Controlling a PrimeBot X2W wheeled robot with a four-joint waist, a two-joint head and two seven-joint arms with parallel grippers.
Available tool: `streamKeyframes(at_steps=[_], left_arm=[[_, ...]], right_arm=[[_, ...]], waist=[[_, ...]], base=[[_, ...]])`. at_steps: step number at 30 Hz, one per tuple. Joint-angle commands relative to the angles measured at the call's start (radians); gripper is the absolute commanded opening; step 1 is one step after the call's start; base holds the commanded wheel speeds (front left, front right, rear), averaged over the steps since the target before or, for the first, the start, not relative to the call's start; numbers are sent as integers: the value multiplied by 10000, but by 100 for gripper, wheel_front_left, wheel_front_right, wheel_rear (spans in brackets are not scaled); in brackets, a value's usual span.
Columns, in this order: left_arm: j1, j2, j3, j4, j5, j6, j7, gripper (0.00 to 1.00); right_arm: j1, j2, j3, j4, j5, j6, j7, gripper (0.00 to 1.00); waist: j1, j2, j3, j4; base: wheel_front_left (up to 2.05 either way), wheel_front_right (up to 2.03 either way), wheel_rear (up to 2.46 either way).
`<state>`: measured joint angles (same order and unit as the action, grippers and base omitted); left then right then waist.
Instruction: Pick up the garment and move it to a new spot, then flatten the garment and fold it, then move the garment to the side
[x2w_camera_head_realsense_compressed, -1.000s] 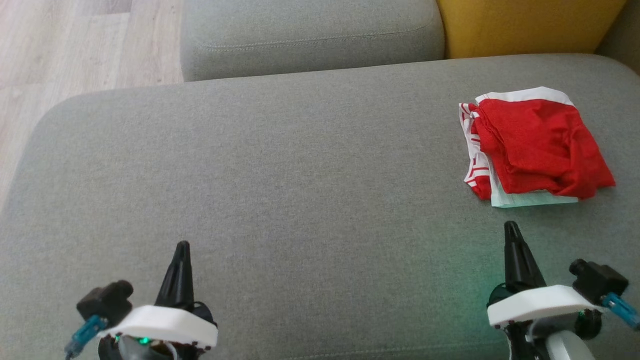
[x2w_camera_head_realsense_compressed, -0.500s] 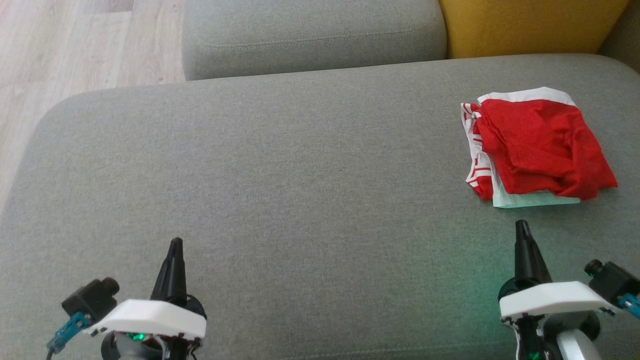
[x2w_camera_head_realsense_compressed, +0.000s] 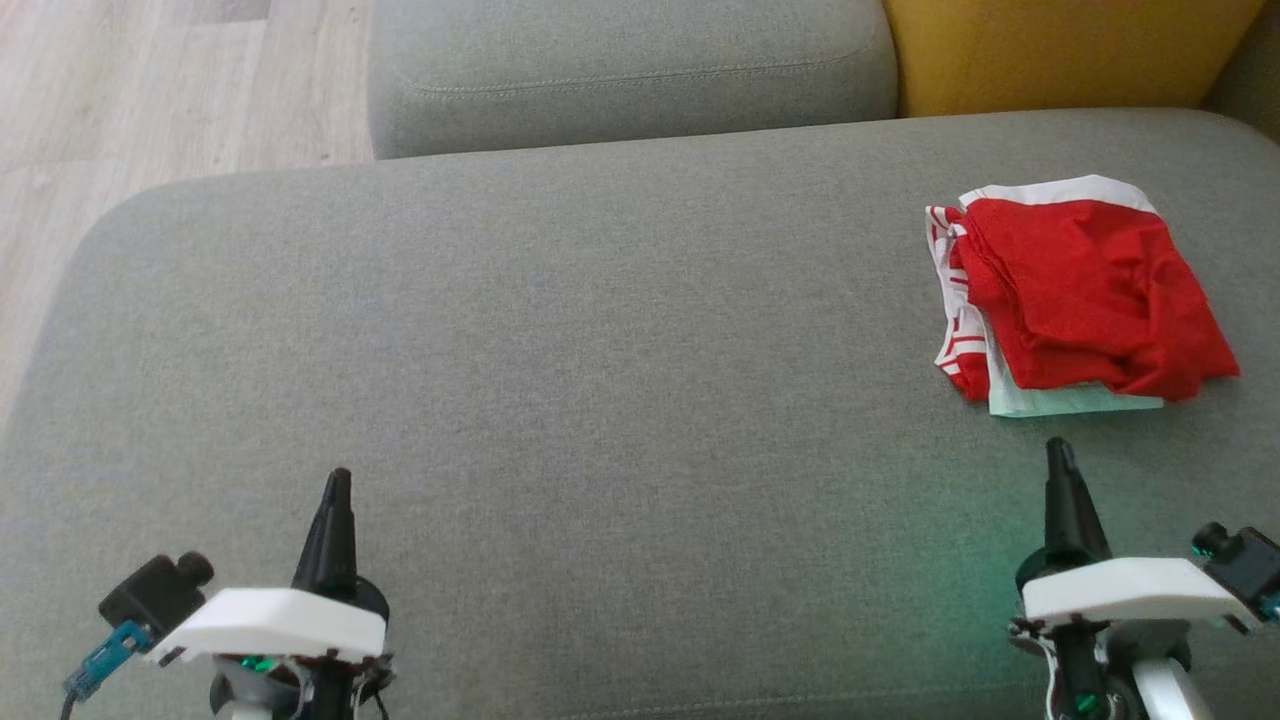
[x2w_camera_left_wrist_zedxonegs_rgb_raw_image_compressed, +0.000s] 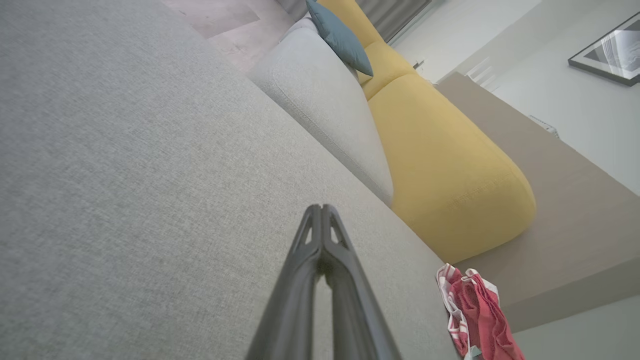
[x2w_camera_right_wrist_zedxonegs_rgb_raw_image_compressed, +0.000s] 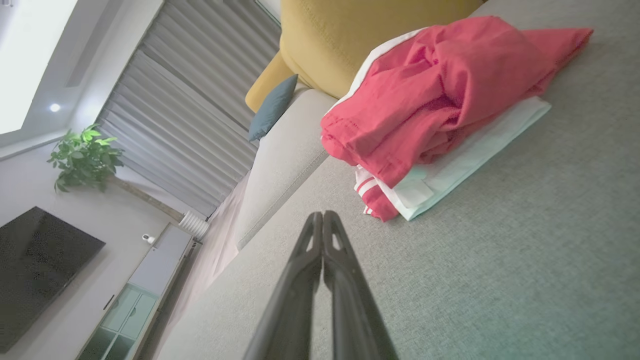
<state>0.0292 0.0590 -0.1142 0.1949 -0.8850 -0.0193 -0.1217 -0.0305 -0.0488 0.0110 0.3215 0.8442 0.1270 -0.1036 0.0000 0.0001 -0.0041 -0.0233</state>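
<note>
red garment (x2w_camera_head_realsense_compressed: 1090, 290) just ahead of right gripper (x2w_camera_head_realsense_compressed: 1058, 452), not touching, left gripper (x2w_camera_head_realsense_compressed: 337, 482) well aside, both clenched empty, arms cut off below

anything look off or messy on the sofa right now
Only the red garment: it lies in a rumpled, uneven fold at the right of the grey cushion, with striped white edges sticking out at its left. Nothing looks spilled or damaged.
</note>
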Motion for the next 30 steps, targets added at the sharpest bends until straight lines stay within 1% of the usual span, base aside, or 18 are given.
streamKeyframes(at_steps=[1,26,30], left_arm=[[-518,158,293,-282,-254,-108,63,0],[-831,191,880,9,-3086,-495,800,0],[-868,192,951,44,-3410,-539,888,0]], right_arm=[[-500,-159,3,-380,274,18,52,0],[-596,-174,-381,-534,3189,25,788,0],[-607,-174,-427,-552,3524,26,874,0]], waist=[[0,-1,1,4],[0,-1,29,92],[0,-1,32,102]], base=[[0,0,0],[0,0,0],[0,0,0]])
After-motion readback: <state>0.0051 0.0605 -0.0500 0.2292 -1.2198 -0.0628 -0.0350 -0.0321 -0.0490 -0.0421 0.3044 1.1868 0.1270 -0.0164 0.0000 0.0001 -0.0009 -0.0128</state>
